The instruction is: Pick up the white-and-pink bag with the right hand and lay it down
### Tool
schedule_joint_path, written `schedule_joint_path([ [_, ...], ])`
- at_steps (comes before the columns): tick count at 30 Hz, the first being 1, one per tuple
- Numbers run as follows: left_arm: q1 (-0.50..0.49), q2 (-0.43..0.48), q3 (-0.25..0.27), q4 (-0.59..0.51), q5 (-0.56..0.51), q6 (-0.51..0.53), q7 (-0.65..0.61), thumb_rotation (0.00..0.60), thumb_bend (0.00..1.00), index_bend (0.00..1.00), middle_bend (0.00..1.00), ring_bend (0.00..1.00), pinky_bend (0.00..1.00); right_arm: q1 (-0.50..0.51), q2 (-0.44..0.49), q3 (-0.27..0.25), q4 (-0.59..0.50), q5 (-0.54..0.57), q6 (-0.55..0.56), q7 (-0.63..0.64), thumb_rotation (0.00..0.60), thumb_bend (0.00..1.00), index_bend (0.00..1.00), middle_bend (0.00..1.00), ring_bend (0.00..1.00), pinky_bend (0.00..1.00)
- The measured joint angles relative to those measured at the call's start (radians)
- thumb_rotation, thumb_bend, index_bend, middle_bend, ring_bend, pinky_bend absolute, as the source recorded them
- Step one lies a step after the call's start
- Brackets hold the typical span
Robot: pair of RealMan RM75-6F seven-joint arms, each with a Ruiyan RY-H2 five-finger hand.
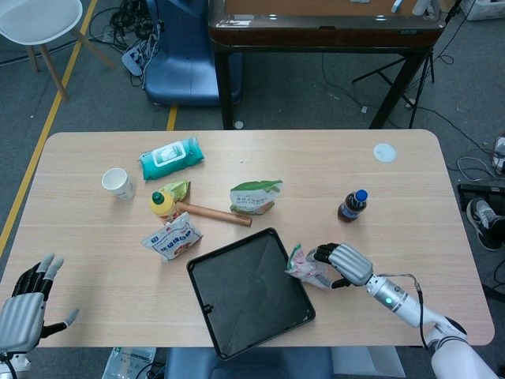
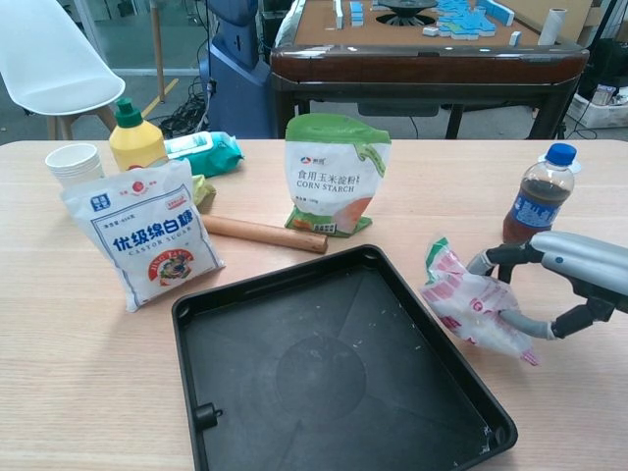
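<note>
The white-and-pink bag (image 1: pixel 304 266) (image 2: pixel 471 302) lies tilted on the table just right of the black tray (image 1: pixel 246 292) (image 2: pixel 334 373), its green-edged top toward the tray's corner. My right hand (image 1: pixel 342 264) (image 2: pixel 559 280) grips it from the right, thumb on the bag's near side and fingers behind it. My left hand (image 1: pixel 24 308) hangs open at the table's near left edge, holding nothing; the chest view does not show it.
A cola bottle (image 1: pixel 352 206) (image 2: pixel 538 196) stands just behind the right hand. A corn starch bag (image 2: pixel 336 175), rolling pin (image 2: pixel 265 234), sugar bag (image 2: pixel 145 234), yellow bottle (image 2: pixel 135 137), paper cup (image 2: pixel 75 162) and wipes pack (image 1: pixel 170 157) stand to the left and behind the tray.
</note>
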Motion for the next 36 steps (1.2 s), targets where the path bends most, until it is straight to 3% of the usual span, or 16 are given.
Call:
schedule_joint_path([
  [5, 0.000, 0.000, 0.001, -0.002, 0.001, 0.000, 0.003, 0.600, 0.18, 0.08, 0.01, 0.00, 0.05, 0.000, 0.005, -0.006, -0.005, -0.005, 0.000, -0.014, 0.600, 0.47, 0.29, 0.32, 0.26, 0.28],
  [10, -0.001, -0.001, 0.002, -0.003, 0.003, 0.001, 0.004, 0.600, 0.18, 0.08, 0.01, 0.00, 0.05, 0.000, 0.014, -0.007, -0.016, -0.005, -0.008, -0.028, 0.600, 0.17, 0.20, 0.25, 0.19, 0.19],
  [15, -0.002, -0.001, 0.002, -0.004, 0.004, 0.000, 0.004, 0.600, 0.18, 0.08, 0.01, 0.00, 0.05, -0.003, 0.021, -0.005, -0.038, -0.001, -0.009, -0.037, 0.600, 0.06, 0.15, 0.22, 0.15, 0.15],
  [28, -0.006, 0.010, 0.000, -0.010, 0.010, 0.002, 0.001, 0.600, 0.18, 0.08, 0.01, 0.00, 0.05, -0.015, 0.086, 0.037, -0.124, 0.024, 0.098, -0.070, 0.600, 0.04, 0.12, 0.20, 0.15, 0.15],
  [36, -0.019, 0.027, -0.016, -0.010, -0.005, -0.006, 0.003, 0.600, 0.18, 0.08, 0.01, 0.00, 0.05, -0.033, 0.209, 0.081, -0.320, 0.052, 0.175, -0.191, 0.600, 0.11, 0.17, 0.31, 0.18, 0.20],
])
